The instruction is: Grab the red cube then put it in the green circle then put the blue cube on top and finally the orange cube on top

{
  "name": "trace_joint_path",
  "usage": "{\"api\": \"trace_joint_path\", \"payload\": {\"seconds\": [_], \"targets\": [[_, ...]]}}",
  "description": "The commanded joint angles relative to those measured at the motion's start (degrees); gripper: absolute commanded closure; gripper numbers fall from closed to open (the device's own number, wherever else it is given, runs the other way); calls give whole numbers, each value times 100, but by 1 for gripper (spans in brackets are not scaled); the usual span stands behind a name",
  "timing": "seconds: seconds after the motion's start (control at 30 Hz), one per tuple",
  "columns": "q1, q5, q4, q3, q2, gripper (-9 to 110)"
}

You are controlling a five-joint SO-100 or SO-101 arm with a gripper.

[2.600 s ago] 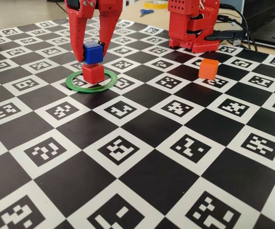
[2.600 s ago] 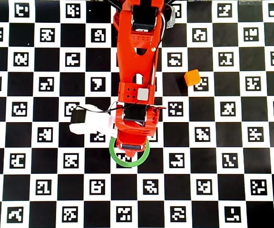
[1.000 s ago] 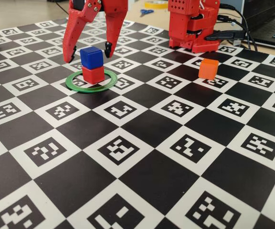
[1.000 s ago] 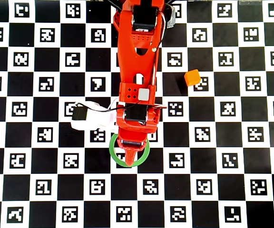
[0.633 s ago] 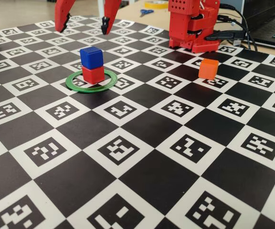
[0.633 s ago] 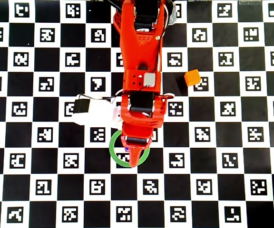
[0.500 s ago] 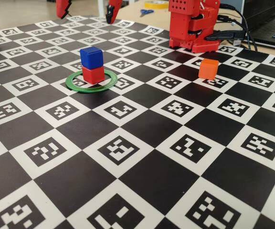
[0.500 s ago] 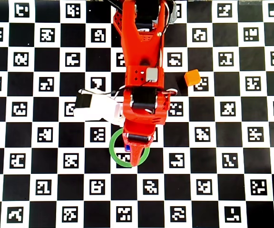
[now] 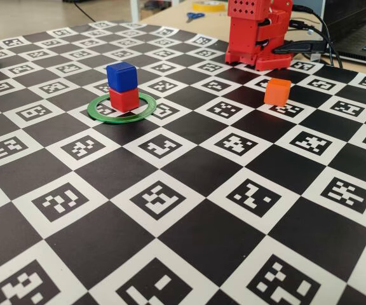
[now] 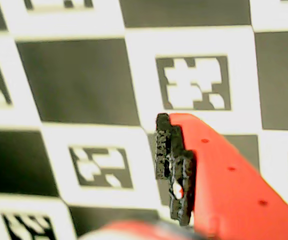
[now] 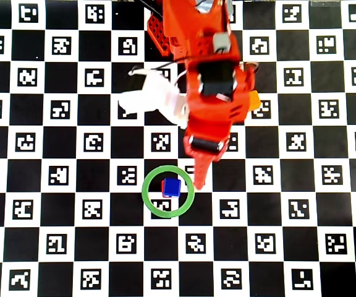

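Right now the blue cube sits squarely on the red cube, and the two-high stack stands inside the green circle on the checkered worktop, a little toward the far side of the ring's opening in the fixed view. From overhead the blue cube hides nearly all of the red cube, only a sliver of red showing at its left edge, with the green circle all around them. The orange cube rests alone on the worktop, well apart from the stack, to the right in the fixed view and near the red arm base. Overhead, only a corner of the orange cube peeks out from beside the arm. The pincer points down toward the ring, its tip just beside the ring's upper right edge, touching neither cube. In the wrist view the pincer shows a red finger with a black ridged pad over the checker pattern, holding nothing; whether it is spread or pressed together I cannot tell.
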Motion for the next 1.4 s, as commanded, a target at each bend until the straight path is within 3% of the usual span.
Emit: {"api": "trace_joint_path", "payload": {"seconds": [0.0, 0.53, 1.37], "targets": [[-431, -26, -141, 255, 703, 59], [-2303, 1099, 316, 949, 220, 63], [-3463, 1556, -1898, 3946, 677, 62]]}}
